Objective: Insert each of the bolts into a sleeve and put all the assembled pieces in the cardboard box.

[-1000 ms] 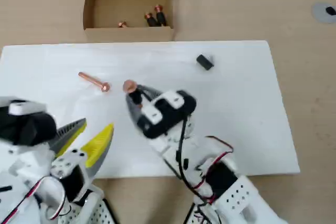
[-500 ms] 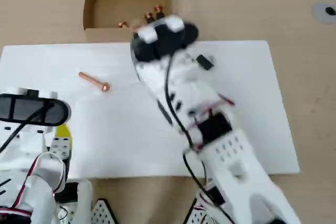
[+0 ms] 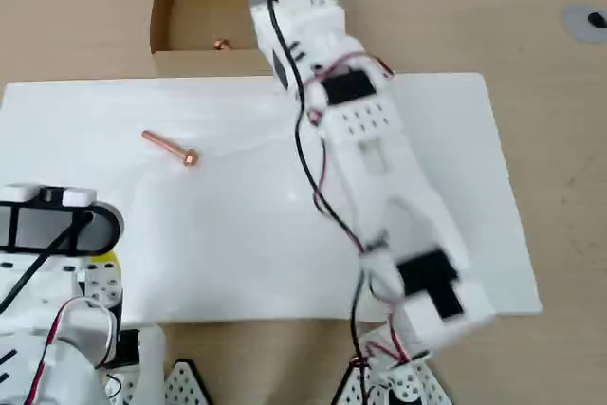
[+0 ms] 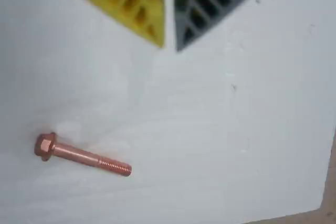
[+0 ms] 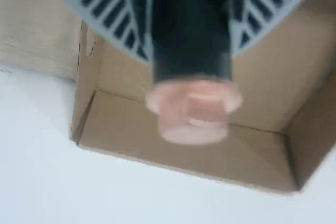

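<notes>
On the left, the left claw (image 4: 169, 43), with one yellow finger and one grey finger, hangs over the big white sheet (image 3: 190, 234) that lies on the brown wooden bench (image 3: 560, 187). Its two tips are almost together, with only a thin gap, and it holds nothing. Near it, a long copper-coloured metal bolt (image 3: 171, 149) lies flat on the sheet by itself, and it is not in a sleeve. Farther over, at the back edge of the sheet, sits the open brown cardboard box (image 3: 228, 62), and a small copper piece (image 3: 221, 45) shows inside it near the front wall. To the right, the white right arm (image 3: 379, 168) stretches across the sheet to the box. The right claw (image 5: 189, 48) is clenched on a black round sleeve (image 5: 191, 61) with a bolt in it. The copper bolt head (image 5: 193, 111) pokes out of the end, and the piece hangs above the open box
</notes>
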`<state>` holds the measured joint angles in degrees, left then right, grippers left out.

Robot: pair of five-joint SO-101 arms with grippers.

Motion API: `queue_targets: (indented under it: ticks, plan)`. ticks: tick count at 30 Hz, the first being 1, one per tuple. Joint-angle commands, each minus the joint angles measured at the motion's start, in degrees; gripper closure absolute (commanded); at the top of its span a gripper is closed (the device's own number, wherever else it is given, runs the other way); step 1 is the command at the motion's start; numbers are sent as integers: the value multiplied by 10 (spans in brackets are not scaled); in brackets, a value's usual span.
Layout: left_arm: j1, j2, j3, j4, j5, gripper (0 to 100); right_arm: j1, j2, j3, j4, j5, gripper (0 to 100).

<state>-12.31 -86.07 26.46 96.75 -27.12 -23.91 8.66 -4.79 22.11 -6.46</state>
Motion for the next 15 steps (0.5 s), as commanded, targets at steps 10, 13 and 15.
queue_targets:
  ticks: [10,13,15]
  plan:
    - [-11,-31,1,-1,-4,990,28,360,-460,36,-4,989]
    - [-11,-47,1,-1,-4,990,32,437,-543,47,-4,989]
    - [-11,-58,1,-1,-4,990,33,482,-589,64,-3,989]
